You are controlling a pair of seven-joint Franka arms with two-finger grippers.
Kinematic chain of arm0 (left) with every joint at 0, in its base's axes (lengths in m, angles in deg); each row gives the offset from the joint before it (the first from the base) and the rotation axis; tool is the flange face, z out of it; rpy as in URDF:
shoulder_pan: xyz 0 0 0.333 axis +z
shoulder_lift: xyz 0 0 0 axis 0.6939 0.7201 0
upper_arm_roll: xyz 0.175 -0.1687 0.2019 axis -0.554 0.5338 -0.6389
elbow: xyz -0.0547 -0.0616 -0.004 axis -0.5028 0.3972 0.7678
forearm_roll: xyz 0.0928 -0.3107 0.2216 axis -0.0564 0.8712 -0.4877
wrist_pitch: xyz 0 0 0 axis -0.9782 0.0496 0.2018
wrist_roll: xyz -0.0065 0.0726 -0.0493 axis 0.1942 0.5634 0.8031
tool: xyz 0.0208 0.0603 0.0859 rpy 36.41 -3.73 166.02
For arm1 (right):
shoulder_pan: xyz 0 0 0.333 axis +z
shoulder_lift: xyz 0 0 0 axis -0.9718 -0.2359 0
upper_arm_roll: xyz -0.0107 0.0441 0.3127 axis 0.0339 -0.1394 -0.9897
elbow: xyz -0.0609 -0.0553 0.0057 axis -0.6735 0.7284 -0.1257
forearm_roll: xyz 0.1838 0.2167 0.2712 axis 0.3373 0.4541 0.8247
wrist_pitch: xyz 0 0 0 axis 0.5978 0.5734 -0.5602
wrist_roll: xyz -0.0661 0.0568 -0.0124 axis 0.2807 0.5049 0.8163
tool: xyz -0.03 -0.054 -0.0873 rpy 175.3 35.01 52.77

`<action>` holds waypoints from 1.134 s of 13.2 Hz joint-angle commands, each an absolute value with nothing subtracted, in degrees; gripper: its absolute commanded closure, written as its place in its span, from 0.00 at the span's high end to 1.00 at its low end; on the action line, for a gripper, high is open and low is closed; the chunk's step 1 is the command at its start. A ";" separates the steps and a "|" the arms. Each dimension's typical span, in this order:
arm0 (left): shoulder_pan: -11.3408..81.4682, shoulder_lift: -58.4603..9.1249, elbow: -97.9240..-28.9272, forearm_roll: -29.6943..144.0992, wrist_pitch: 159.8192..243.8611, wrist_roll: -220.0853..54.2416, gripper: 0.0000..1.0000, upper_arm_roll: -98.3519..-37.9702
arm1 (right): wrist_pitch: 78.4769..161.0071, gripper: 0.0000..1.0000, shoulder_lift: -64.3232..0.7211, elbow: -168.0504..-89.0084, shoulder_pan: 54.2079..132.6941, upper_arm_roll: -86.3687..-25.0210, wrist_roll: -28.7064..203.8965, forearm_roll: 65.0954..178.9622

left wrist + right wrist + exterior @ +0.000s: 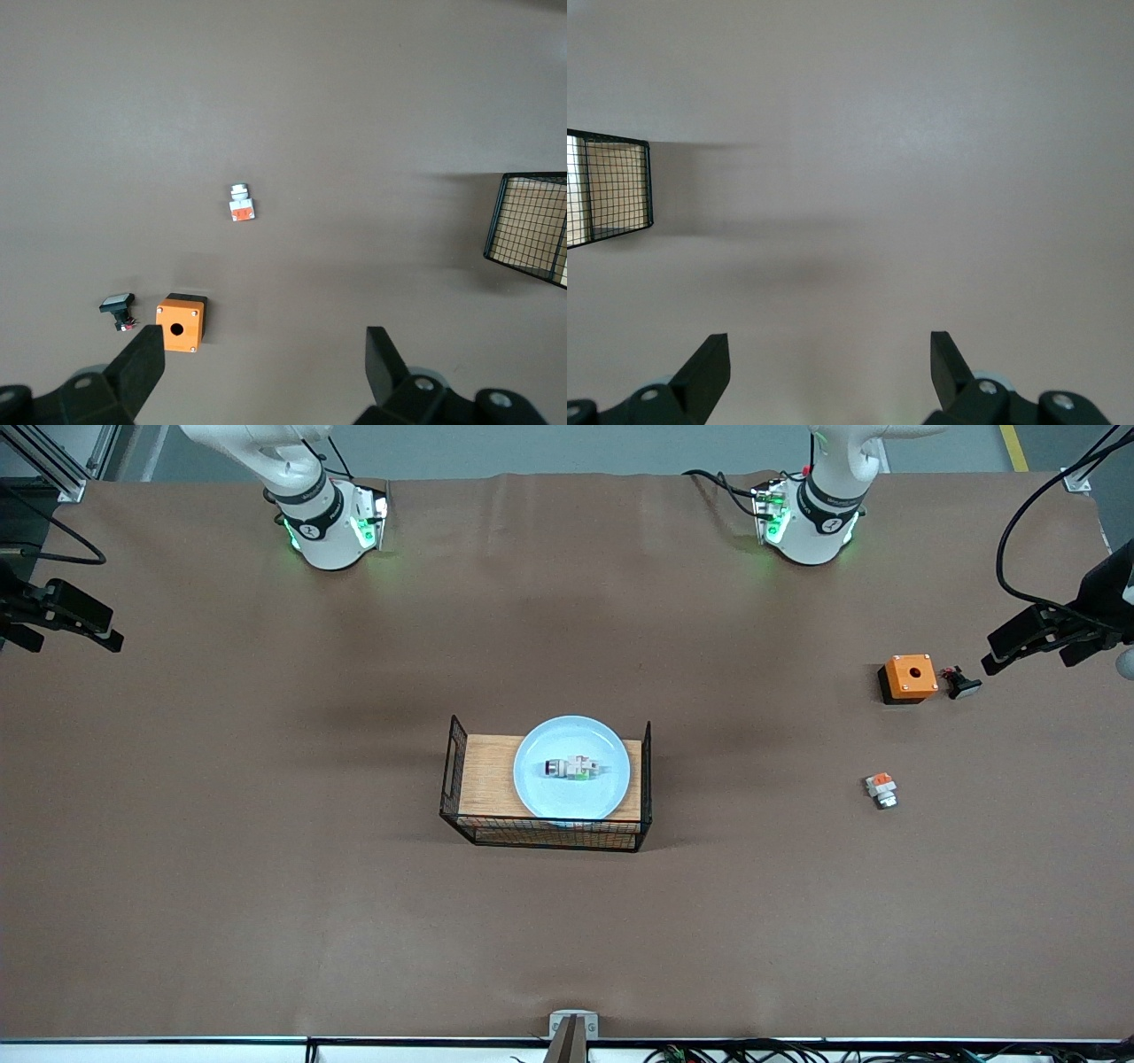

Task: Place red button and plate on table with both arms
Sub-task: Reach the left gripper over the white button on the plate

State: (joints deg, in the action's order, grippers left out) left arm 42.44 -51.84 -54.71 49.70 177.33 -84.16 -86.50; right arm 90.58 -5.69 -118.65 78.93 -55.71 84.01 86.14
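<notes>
The pale-blue plate (567, 737) sits on the wood top of the black wire rack (487, 779) at the middle of the table (266, 903). The red button (574, 769) lies on its side in the middle of the plate. My left gripper (264, 341) is open and empty, held high over the left arm's end of the table (992, 657), by an orange box. My right gripper (830, 345) is open and empty, held high over the right arm's end (113, 636). Both are far from the rack. Neither wrist view shows the button.
An orange box (908, 677) with a hole in its top stands toward the left arm's end, a black-headed button piece (961, 684) beside it. A white part with an orange block (881, 789) lies nearer the camera. The rack's end shows in both wrist views (532, 226) (607, 190).
</notes>
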 commanded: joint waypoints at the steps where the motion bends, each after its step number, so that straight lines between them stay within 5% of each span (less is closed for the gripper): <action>1: 42.44 -52.05 -54.24 48.65 176.43 -83.59 1.00 -86.31 | 90.69 1.00 -3.94 -120.21 78.64 -55.78 84.50 86.76; 7: 41.92 -52.22 -54.15 49.70 176.35 -85.68 1.00 -85.53 | 90.52 1.00 -4.38 -119.42 78.55 -55.70 84.32 86.76; 15: 41.48 -45.91 -50.37 51.46 176.78 -128.96 1.00 -67.09 | 90.78 1.00 -9.90 -117.84 78.11 -55.61 84.50 85.97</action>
State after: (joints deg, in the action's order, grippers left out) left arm 41.17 -49.26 -52.84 50.96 177.33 -120.24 -70.32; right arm 90.66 -7.05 -118.52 78.79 -55.35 84.01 86.07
